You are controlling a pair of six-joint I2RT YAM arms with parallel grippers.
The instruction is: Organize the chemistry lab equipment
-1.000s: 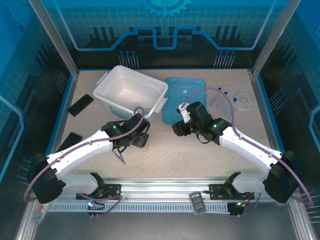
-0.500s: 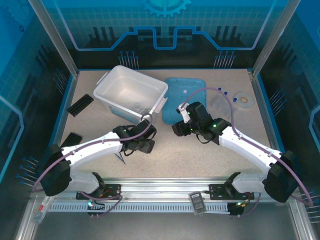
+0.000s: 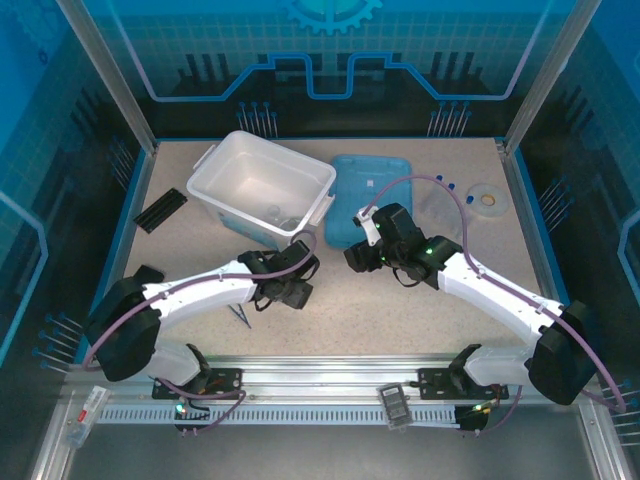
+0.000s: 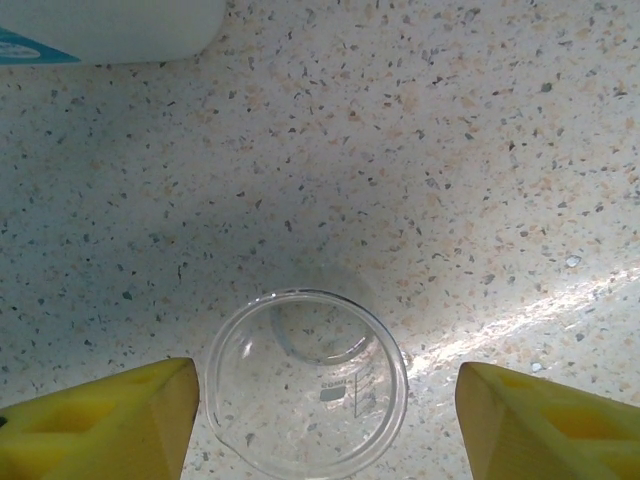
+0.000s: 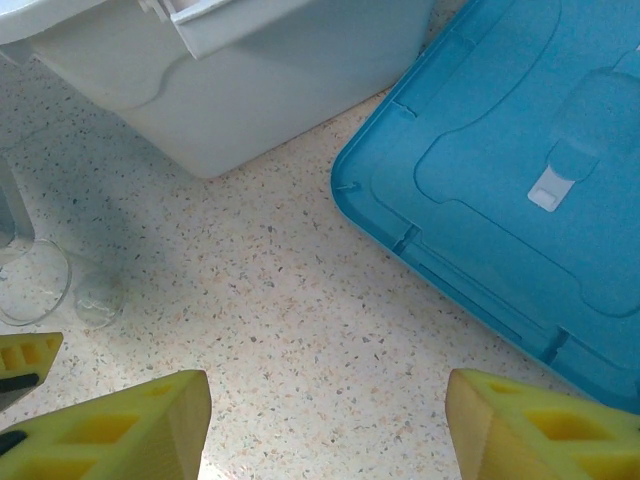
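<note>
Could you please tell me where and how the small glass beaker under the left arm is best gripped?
Grip the beaker across its round wall just under the rim, from straight above: it stands upright, mouth up, between the fingers of the open left pincer.

Speckled table, white, blue and yellow gear

The table (image 4: 400, 150) is cream, flecked with dark grey and tan. The bin (image 3: 255, 180) is white and the lid (image 5: 500, 150) beside it plain bright blue. The beaker (image 4: 305, 385) is clear glass with faint grey markings. The left gripper's fingers (image 4: 100, 425) and the right gripper's fingers (image 5: 110, 425) are yellow. The arms (image 3: 190, 293) are white with black joints, their cables (image 3: 440, 180) purple. The ridged strip (image 3: 161, 209) is black.
</note>
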